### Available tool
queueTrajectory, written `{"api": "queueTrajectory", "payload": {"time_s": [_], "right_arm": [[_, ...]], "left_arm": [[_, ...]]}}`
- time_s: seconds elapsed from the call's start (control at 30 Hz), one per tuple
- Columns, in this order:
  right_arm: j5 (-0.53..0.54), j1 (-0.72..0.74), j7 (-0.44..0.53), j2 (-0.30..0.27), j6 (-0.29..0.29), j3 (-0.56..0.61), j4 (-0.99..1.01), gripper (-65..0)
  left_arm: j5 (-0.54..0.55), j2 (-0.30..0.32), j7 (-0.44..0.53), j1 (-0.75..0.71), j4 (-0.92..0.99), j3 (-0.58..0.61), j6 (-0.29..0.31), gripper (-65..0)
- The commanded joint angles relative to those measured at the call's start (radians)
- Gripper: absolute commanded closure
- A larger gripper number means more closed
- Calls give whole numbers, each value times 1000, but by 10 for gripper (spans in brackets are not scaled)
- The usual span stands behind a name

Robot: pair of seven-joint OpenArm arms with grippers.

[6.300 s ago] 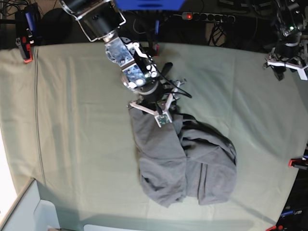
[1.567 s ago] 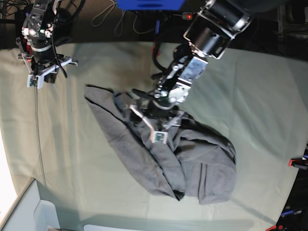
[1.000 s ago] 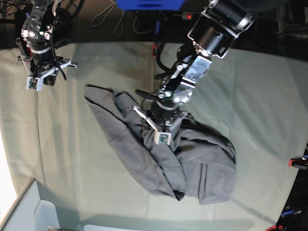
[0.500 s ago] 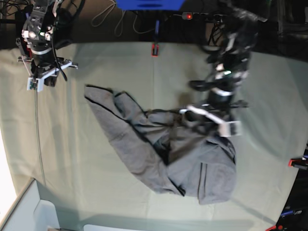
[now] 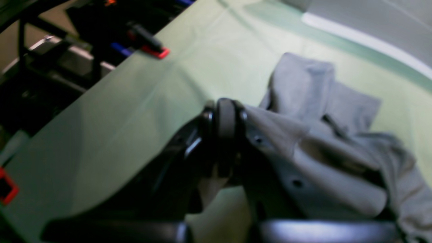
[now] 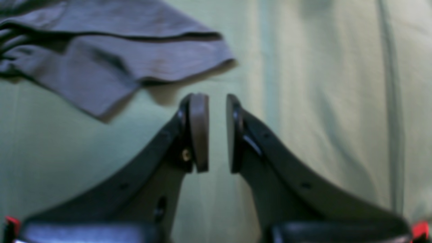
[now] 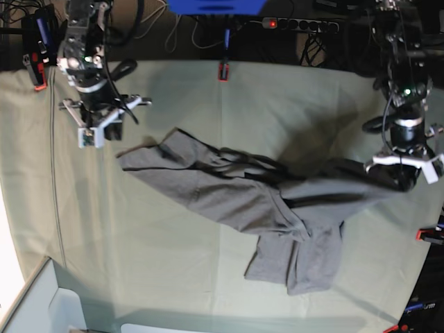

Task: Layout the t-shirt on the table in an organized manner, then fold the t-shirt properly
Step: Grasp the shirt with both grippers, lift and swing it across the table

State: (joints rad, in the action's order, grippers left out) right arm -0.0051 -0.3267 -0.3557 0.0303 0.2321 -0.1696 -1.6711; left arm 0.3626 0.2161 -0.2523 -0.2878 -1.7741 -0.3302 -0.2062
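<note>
1. My left gripper [image 7: 401, 177] is over at the right edge of the table [image 7: 208, 305] now, clamped tight on a fold of the t-shirt [image 7: 236, 198]. Half a second ago it was only mid-table, and a second ago it was down in the heap at the centre.
2. That pull has changed the shirt: the crumpled pile is drawn out into a long band running from the far left across to my left gripper, with one lump hanging toward the near side.
3. My right gripper [image 7: 97, 125] has risen and moved nearer the shirt's far-left end; its jaws are slightly parted and hold nothing.
4. My judgement: the spread is started, not finished; the near lump still needs opening before any fold.
</note>
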Motion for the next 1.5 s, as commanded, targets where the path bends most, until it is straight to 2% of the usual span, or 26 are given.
{"api": "queueTrajectory", "payload": {"time_s": [0.0, 0.2, 0.47, 0.67, 0.83, 1.1, 1.2, 1.3, 1.37, 1.47], "right_arm": [[6, 27, 30, -3, 11, 17, -7, -104], [6, 136, 30, -3, 11, 164, 58, -120], [6, 249, 30, -7, 11, 388, 145, -338], [6, 312, 34, -8, 11, 471, 263, -343], [4, 367, 36, -8, 8, 474, 371, -343], [4, 440, 37, -56, 6, 502, 489, -342], [4, 459, 37, -65, 6, 505, 500, -319], [4, 467, 37, -66, 6, 502, 501, -263], [4, 486, 36, -68, 6, 500, 509, -193], [4, 509, 34, -80, 6, 499, 552, -34]], "left_arm": [[-6, 9, 28, -18, -22, -7, -2, -2], [-10, 10, 32, -112, -25, -10, -2, -2], [-17, 10, 29, -158, -14, -50, -2, -2], [-17, 10, 28, -163, -14, -54, -2, -2], [-17, 7, 29, -173, -14, -54, -2, -2], [-17, 7, 29, -169, -14, -54, -2, -2], [-17, 9, 29, -167, -14, -54, -2, -2], [-17, 9, 29, -166, -14, -54, -2, -2], [-17, 9, 31, -166, -14, -53, -2, -2], [-17, 9, 31, -164, -14, -53, -2, -2]]}}
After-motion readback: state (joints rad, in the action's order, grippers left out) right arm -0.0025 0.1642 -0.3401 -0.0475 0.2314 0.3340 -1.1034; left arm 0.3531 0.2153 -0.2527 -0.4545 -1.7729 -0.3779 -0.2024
